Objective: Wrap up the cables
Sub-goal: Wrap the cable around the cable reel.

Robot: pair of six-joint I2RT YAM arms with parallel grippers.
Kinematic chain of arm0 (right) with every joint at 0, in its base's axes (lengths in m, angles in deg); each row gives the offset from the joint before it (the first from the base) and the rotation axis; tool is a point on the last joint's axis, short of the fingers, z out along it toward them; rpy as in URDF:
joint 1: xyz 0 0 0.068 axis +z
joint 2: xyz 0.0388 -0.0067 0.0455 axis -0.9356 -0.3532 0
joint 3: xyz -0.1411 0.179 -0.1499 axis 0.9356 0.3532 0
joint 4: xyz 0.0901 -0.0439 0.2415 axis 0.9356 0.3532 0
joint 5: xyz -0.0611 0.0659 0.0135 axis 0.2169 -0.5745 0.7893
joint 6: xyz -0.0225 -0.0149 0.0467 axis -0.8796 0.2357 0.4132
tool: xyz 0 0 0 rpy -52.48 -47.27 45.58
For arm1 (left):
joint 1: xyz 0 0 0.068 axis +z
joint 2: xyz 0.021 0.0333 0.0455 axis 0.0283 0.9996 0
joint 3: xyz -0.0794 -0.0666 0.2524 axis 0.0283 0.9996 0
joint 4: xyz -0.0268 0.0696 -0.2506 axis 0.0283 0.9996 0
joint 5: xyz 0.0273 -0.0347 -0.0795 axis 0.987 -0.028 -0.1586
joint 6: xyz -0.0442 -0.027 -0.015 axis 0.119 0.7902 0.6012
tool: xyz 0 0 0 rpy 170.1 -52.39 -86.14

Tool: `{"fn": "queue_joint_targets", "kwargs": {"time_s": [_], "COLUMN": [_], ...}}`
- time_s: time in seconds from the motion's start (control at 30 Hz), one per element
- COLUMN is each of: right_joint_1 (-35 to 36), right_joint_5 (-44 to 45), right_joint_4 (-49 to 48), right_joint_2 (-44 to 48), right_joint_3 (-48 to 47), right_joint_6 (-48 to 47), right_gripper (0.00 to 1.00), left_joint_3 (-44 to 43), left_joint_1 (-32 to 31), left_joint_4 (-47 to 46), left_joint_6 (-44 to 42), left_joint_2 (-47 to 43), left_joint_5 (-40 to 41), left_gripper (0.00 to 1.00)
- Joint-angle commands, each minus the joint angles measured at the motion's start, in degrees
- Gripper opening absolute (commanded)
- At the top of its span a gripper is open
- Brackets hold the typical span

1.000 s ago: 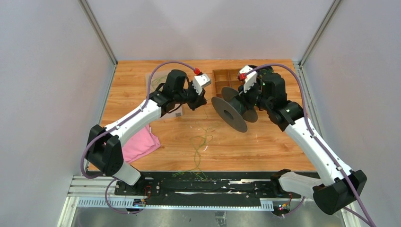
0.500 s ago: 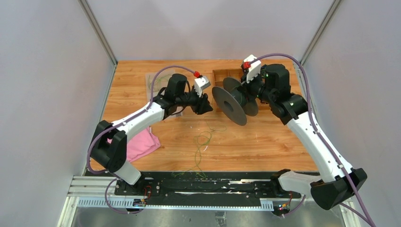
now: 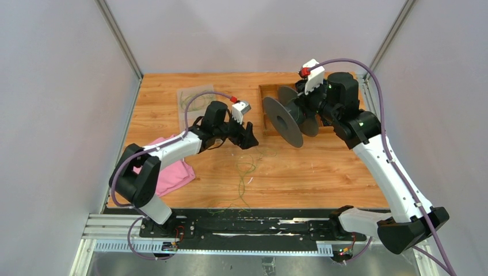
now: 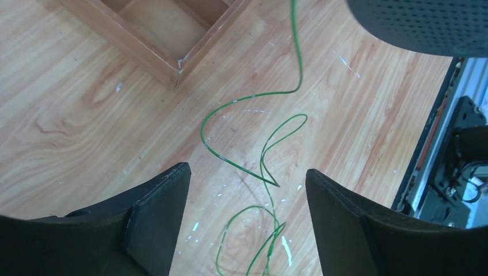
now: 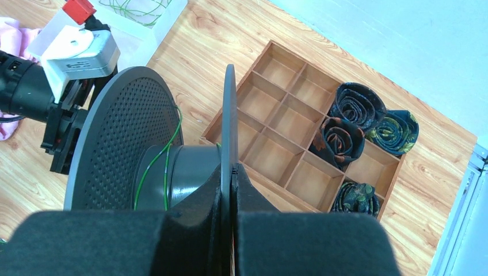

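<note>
Wood-grain tabletop (image 3: 328, 172), with a big black perforated plastic spool (image 5: 124, 138) held up above it.
The right gripper (image 5: 231, 171) is clamped tight on the spool's thin near flange, and its fingers hide the lower rim. A few turns of thin yellowish-green cable (image 4: 253, 95) sit on the hub. The rest loops loose on the wood, cut off at the bottom edge of the left wrist view. The left gripper (image 4: 246, 172) hangs over those loops, jaws wide apart and empty.

Top camera looks down from behind; close wrist cameras both catch the spool (image 5: 124, 138).
</note>
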State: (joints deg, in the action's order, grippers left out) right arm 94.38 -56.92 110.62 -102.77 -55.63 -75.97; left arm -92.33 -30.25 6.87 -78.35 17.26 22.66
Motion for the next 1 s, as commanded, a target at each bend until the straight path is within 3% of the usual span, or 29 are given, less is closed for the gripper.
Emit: {"fn": "queue_joint_targets", "kwargs": {"time_s": [0.0,0.2,0.5,0.7,0.97], "right_joint_1": [-0.7,-0.7,-0.7,-0.7,-0.9], "right_joint_5": [1.0,1.0,2.6,5.6,12.4], "right_joint_4": [-2.1,-2.3,-2.2,-1.5,-0.9], "right_joint_2": [0.7,0.7,-0.5,-2.9,-6.1], "right_joint_3": [-1.4,-1.2,-2.9,-6.1,-10.2], "right_joint_6": [1.1,1.1,3.1,5.9,9.3], "right_gripper": [0.01,0.01,0.01,0.0,0.01], "left_joint_3": [-0.7,-3.1,-3.7,-2.9,-4.0], "left_joint_1": [0.5,0.5,0.3,0.1,-3.6], "left_joint_4": [-3.5,-3.5,-3.9,-3.6,4.9], "left_joint_6": [7.5,8.7,9.0,8.2,-2.2], "left_joint_2": [4.1,7.7,10.3,10.4,7.9], "left_joint_5": [-0.8,-1.3,-3.9,-4.7,-3.1], "left_gripper": [0.78,0.63,0.23,0.01,0.0]}}
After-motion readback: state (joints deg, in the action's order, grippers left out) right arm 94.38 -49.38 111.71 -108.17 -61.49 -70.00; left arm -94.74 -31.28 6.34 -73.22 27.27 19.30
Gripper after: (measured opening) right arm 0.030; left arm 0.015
